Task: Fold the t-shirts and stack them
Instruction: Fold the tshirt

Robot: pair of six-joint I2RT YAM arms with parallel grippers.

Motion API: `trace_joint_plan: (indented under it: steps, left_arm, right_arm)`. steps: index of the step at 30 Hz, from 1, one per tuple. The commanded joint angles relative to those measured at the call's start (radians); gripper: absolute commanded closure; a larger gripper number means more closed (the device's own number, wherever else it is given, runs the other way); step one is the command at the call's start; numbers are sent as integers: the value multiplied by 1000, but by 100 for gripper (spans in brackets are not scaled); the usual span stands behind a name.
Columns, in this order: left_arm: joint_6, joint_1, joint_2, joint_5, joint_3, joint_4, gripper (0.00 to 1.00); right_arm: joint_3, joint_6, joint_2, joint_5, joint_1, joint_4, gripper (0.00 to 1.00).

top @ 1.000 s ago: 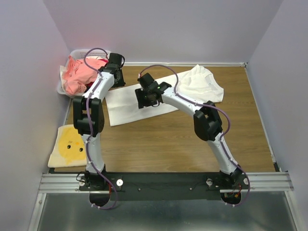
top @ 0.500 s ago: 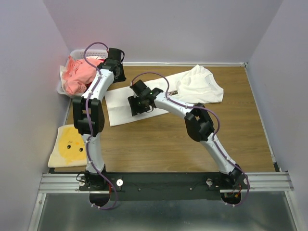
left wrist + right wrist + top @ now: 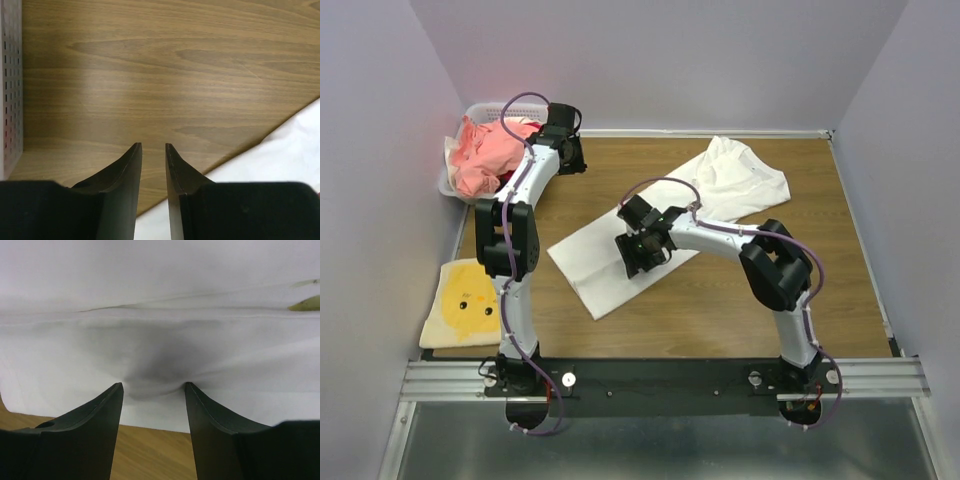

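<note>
A white t-shirt (image 3: 592, 265) lies spread diagonally across the wooden table, from front centre to back right. My right gripper (image 3: 642, 255) stands open on its middle. In the right wrist view both fingertips (image 3: 118, 388) press down into the white cloth (image 3: 160, 315), which dimples between them; nothing is pinched. My left gripper (image 3: 570, 163) hovers at the back left beside the basket. Its fingers (image 3: 135, 155) are a narrow gap apart over bare wood, holding nothing, with the white shirt's edge (image 3: 285, 150) to their right. Salmon-pink t-shirts (image 3: 485, 155) are heaped in the basket.
The white lattice basket (image 3: 472, 108) stands in the back left corner, its perforated wall (image 3: 10, 85) visible at the left of the left wrist view. A folded yellow shirt with a chick face (image 3: 465, 300) lies at the front left. Purple walls enclose the table.
My right gripper has moved toward the front and right, dragging the white t-shirt with it. The shirt has slid and turned toward the table's centre. The left gripper has barely moved.
</note>
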Motion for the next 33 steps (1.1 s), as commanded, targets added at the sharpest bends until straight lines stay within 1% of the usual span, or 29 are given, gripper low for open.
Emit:
trace_joint_plan:
  steps: [1,2,3,6,7,8,10,11,13,15,18,19,20,22,26,28,33]
  left_arm:
    - [3,-32,23,62,22,34,66]
    - [7,-39,21,63,22,35,66]
    - [9,-48,26,63,22,38,66]
    - [12,-97,34,79,21,44,66]
    - [13,-110,35,80,21,46,66]
    - [15,-143,40,85,22,47,66]
    - [16,-174,52,92,24,58,66]
    - [16,-209,57,98,28,60,66]
    - [15,-245,76,123,47,64,66]
    - [18,-300,96,138,74,67,66]
    - [27,-349,116,164,106,78,66]
    - [35,-375,123,177,114,84,66]
    - [35,-389,126,184,120,89,66]
    - [39,-423,141,230,142,107,65]
    - [58,-473,192,295,200,110,65]
    - [66,-490,227,325,237,112,65]
    - [55,-516,325,333,347,97,63]
  right_arm:
    - [-225,46,-94,-22,26,-203,38]
    - [-258,69,-123,-24,29,-210,38]
    - [-325,84,-187,-25,29,-217,38]
    - [-425,144,-284,-41,29,-259,38]
    - [-487,162,-353,-44,31,-275,39]
    - [-525,178,-386,-53,32,-285,39]
    - [-574,228,-453,-50,32,-309,39]
    - [-609,242,-508,-39,31,-317,39]
    - [-622,291,-564,-18,31,-349,39]
    - [-609,334,-645,25,32,-360,39]
    - [-553,397,-744,114,31,-363,39]
    - [-537,420,-766,146,32,-365,39]
    - [-524,441,-785,212,31,-365,39]
    - [-497,495,-823,278,31,-368,39]
    - [-457,575,-826,450,31,-377,39]
    - [-416,609,-806,502,31,-385,39]
    - [-304,609,-730,630,28,-415,39]
